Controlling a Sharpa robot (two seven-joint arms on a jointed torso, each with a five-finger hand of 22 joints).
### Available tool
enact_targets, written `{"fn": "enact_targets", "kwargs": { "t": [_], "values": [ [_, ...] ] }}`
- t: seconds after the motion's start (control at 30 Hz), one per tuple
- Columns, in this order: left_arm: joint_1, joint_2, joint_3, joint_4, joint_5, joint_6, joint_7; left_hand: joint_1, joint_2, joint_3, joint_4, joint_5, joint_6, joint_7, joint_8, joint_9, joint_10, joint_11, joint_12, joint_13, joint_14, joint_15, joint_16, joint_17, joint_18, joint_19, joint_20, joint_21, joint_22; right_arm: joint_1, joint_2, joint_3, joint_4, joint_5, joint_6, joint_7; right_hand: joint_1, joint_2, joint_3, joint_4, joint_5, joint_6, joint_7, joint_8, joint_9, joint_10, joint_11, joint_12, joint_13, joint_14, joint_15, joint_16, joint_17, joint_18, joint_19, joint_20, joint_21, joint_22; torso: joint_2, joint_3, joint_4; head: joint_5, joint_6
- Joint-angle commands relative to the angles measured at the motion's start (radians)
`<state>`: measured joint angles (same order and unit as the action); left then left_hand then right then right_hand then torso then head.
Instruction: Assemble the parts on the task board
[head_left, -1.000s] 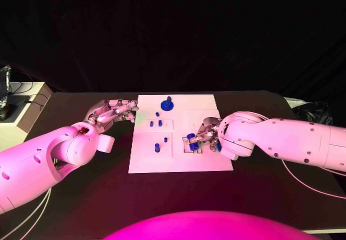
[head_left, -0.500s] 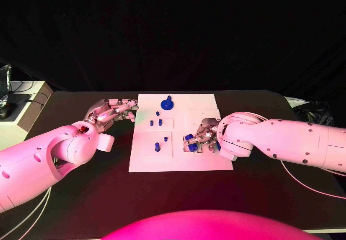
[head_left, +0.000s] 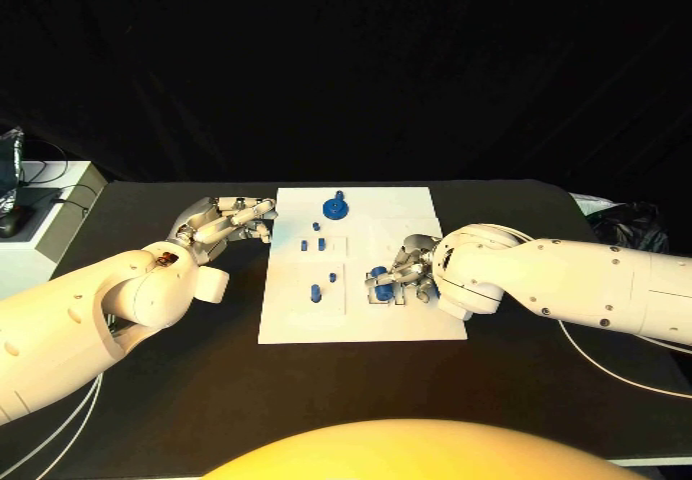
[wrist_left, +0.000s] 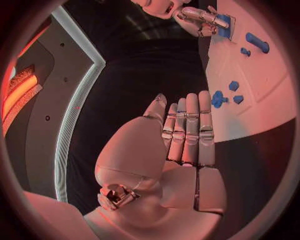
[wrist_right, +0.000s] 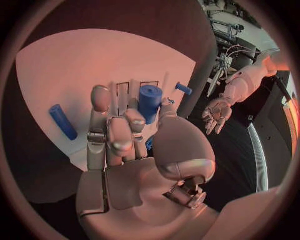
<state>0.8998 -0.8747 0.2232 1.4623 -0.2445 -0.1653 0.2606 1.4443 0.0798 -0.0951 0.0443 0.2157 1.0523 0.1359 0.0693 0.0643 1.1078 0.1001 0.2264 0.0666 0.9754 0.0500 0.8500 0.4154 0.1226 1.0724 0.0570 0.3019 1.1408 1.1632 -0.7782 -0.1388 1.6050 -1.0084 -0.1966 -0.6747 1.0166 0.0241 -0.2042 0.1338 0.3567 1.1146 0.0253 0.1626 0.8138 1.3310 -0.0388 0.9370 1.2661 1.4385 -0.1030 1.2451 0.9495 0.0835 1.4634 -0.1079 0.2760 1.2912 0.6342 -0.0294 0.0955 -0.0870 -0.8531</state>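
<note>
The white task board (head_left: 361, 318) lies mid-table. My right hand (head_left: 405, 276) hovers low over its right half and pinches a blue cylinder (wrist_right: 149, 102) between thumb and fingers; the same cylinder (head_left: 382, 277) sits at the fingertips over a recessed spot. A round blue part (head_left: 335, 209) stands near the board's far edge. Small blue pegs (head_left: 312, 245) and a longer peg (head_left: 315, 294) sit on the left half. My left hand (head_left: 228, 222) rests beside the board's left edge with straight fingers (wrist_left: 187, 132) and holds nothing. Another blue peg (wrist_right: 62, 121) lies flat on the board.
A pale box with equipment (head_left: 41, 215) stands at the table's left end. A dark bag (head_left: 623, 222) sits off the right end, and a cable (head_left: 613, 368) trails under my right arm. Black tabletop (head_left: 361, 390) stretches in front of the board.
My right hand has stayed almost in place with the blue cylinder still in its grip. The left hand stays where it was.
</note>
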Motion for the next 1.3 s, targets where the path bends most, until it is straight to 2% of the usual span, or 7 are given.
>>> {"fn": "enact_targets", "kwargs": {
  "t": [0.03,0.27,0.43,0.7,0.93,1.07,1.3],
  "values": [
    [0.000,0.000,0.001,0.003,-0.001,0.014,0.006,-0.007,0.000,0.001,0.004,0.000,-0.005,0.001,-0.003,0.001,-0.004,0.000,0.002,0.001,0.001,0.003,0.002,-0.001,0.001,0.010,0.000,-0.005,0.001,-0.003,0.005,-0.001,-0.003,-0.014,-0.025,0.005,-0.013,-0.028,0.018,0.031,-0.042,0.000,0.006,-0.002,-0.003,-0.005,-0.001,0.001,-0.002,0.004,0.003,-0.004,0.002,0.001,0.043,-0.004,0.005,0.002,0.000,0.0003,-0.0007,0.001,-0.001],
    [0.000,0.000,0.001,0.004,-0.001,0.014,0.005,-0.007,0.000,0.001,0.004,0.000,-0.005,0.001,-0.003,0.001,-0.004,0.000,0.002,0.001,0.001,0.003,0.002,-0.001,0.001,0.010,0.000,-0.005,0.001,-0.004,0.008,-0.001,-0.005,-0.015,-0.037,0.006,-0.033,-0.060,0.045,0.084,-0.078,-0.001,0.007,-0.002,-0.003,-0.006,-0.002,0.001,-0.005,0.004,0.003,-0.004,0.003,0.001,0.043,-0.004,0.005,0.003,0.000,0.0006,-0.0009,0.000,-0.001],
    [0.000,-0.001,0.001,0.004,-0.001,0.013,0.005,-0.007,0.000,0.001,0.004,0.000,-0.005,0.001,-0.003,0.001,-0.004,0.000,0.002,0.001,0.001,0.003,0.002,-0.001,0.001,0.010,0.000,-0.005,0.001,-0.005,0.006,-0.001,-0.002,-0.014,-0.034,0.008,-0.037,-0.104,0.083,0.127,-0.110,-0.001,0.007,-0.003,-0.005,-0.007,-0.002,-0.002,-0.007,0.003,0.004,-0.006,0.002,0.001,0.043,-0.003,0.002,0.003,-0.001,0.0006,-0.0010,0.001,-0.001],
    [0.000,-0.001,0.001,0.004,-0.001,0.013,0.005,-0.007,0.000,0.001,0.004,0.000,-0.005,0.001,-0.003,0.001,-0.004,0.000,0.002,0.001,0.001,0.003,0.002,-0.001,0.001,0.010,0.000,-0.005,0.001,-0.008,-0.005,-0.001,0.010,-0.017,-0.037,0.013,-0.035,-0.122,0.094,0.140,-0.121,-0.001,0.008,-0.003,-0.005,-0.007,-0.002,-0.002,-0.007,0.004,0.004,-0.006,0.004,0.001,0.043,-0.003,0.004,0.005,0.000,0.0007,-0.0009,0.002,-0.003],
    [0.000,-0.002,0.001,0.004,-0.001,0.014,0.005,-0.007,0.000,0.001,0.004,0.000,-0.005,0.001,-0.003,0.001,-0.004,0.000,0.002,0.001,0.001,0.003,0.002,-0.001,0.001,0.010,0.000,-0.005,0.001,-0.012,-0.035,-0.001,0.037,-0.051,-0.078,0.051,-0.026,-0.117,0.095,0.130,-0.121,0.001,0.007,-0.001,-0.004,-0.005,-0.003,-0.001,-0.007,0.004,0.003,-0.006,0.004,0.000,0.044,-0.004,0.009,0.007,0.000,0.0011,0.0002,0.003,-0.002],
    [0.000,-0.002,0.001,0.004,-0.001,0.013,0.006,-0.006,0.000,0.001,0.005,-0.001,-0.005,0.001,-0.003,0.001,-0.004,0.000,0.002,0.001,0.000,0.003,0.002,-0.002,0.001,0.010,0.000,-0.008,0.003,-0.013,-0.073,0.001,0.066,-0.061,-0.119,0.104,-0.007,-0.071,0.061,0.053,-0.107,0.001,0.007,0.000,-0.003,-0.004,-0.004,0.002,-0.007,0.004,0.003,-0.006,0.005,0.001,0.044,-0.004,0.014,0.011,0.000,0.0010,-0.0007,0.003,-0.001],
    [0.000,-0.002,0.001,0.003,-0.001,0.012,0.008,-0.006,0.000,0.001,0.005,-0.001,-0.005,0.001,-0.003,0.001,-0.004,0.000,0.002,0.001,0.000,0.003,0.002,-0.002,0.001,0.010,0.000,-0.008,0.003,0.000,-0.155,0.010,0.122,-0.043,-0.114,0.146,0.007,-0.053,0.051,0.019,-0.088,0.001,0.008,-0.007,-0.010,-0.002,-0.003,0.008,-0.003,0.005,0.004,-0.002,0.009,0.001,0.044,-0.004,0.023,0.016,0.000,0.0013,-0.0030,0.000,0.004]
  ]
}}
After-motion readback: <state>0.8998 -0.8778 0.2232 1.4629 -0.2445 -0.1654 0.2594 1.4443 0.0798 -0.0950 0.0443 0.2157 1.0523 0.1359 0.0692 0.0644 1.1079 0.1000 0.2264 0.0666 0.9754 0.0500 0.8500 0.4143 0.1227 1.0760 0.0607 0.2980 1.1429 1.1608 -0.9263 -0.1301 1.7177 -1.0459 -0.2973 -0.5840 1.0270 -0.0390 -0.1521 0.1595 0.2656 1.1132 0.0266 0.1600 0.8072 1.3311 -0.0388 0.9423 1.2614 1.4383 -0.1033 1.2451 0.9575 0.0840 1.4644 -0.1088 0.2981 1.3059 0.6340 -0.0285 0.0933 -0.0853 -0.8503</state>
